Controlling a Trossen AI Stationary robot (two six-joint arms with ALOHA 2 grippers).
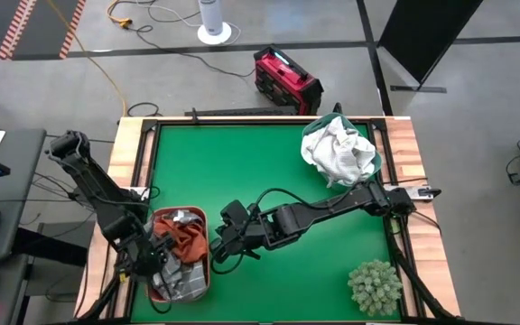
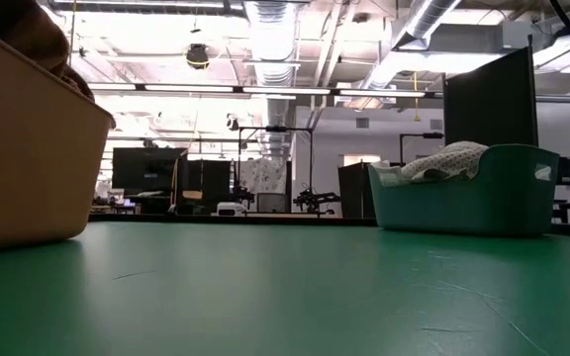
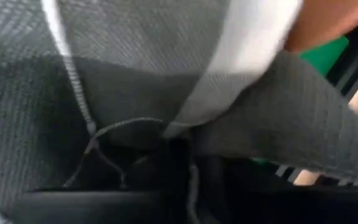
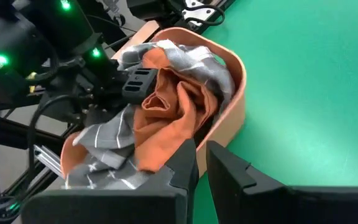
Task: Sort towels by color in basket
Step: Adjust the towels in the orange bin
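A tan basket (image 1: 202, 236) stands at the table's near left and holds grey checked towels (image 4: 104, 134) and a rust-orange towel (image 4: 173, 115). My left gripper (image 4: 135, 84) reaches down into it and is shut on the grey checked towel (image 3: 135, 68). My right gripper (image 4: 202, 163) hovers just right of the basket's rim, its fingers close together with nothing between them. White towels (image 1: 337, 149) are heaped in a teal basket (image 2: 463, 198) at the far right. My left gripper comes from above, pointing steeply down into the tan basket. Folds of the grey checked towel (image 3: 166, 127) gather between its fingers; how many layers, I cannot tell. The towel lies slack on the other towels in the basket.
A spiky pale-green plant ball (image 1: 375, 286) sits at the near right corner. Green table (image 1: 242, 167) lies bare between the two baskets. My right arm (image 1: 332, 209) stretches across the table's near half from the right edge. Wooden rails (image 1: 132, 153) border the mat.
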